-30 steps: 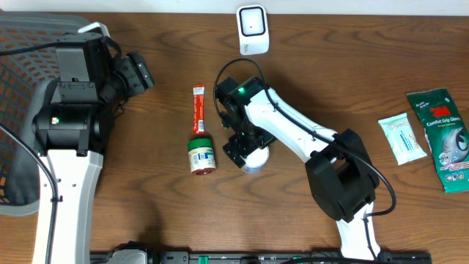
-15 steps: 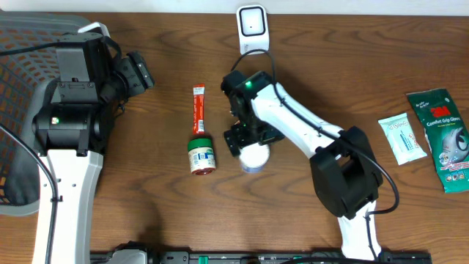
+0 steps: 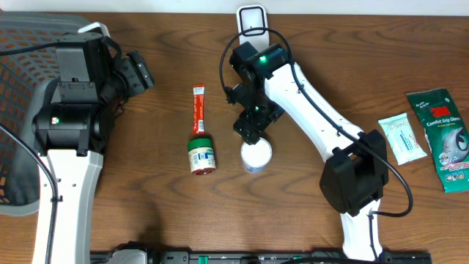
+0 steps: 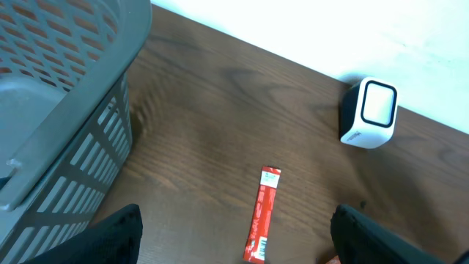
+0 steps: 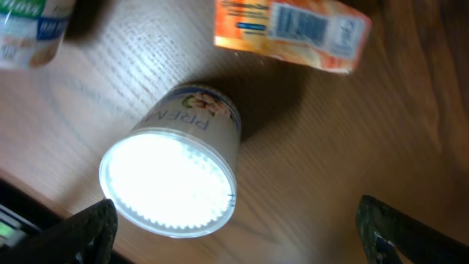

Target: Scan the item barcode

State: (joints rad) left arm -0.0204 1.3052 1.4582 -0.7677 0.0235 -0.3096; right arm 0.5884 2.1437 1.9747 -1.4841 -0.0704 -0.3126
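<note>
Hovering wide open and holding nothing, the right gripper (image 3: 253, 130) is hanging just above the white-lidded tub (image 3: 256, 155), which is sitting on the worktop (image 3: 146, 213), seemingly lid-up. A green-labelled jar (image 3: 201, 155) is lying at the tub's 9 o'clock, a red sachet (image 3: 198, 110) at 10 o'clock, and the scanner (image 3: 251, 13) is standing at 12 o'clock. The left gripper (image 3: 139, 72), also open and empty, is hanging far off at 10 o'clock.

We are seeing white links and black joints on the left arm (image 3: 69, 176) and right arm (image 3: 308, 110), green lights (image 3: 261, 59) glowing, black cables (image 3: 401, 183) looping.
</note>
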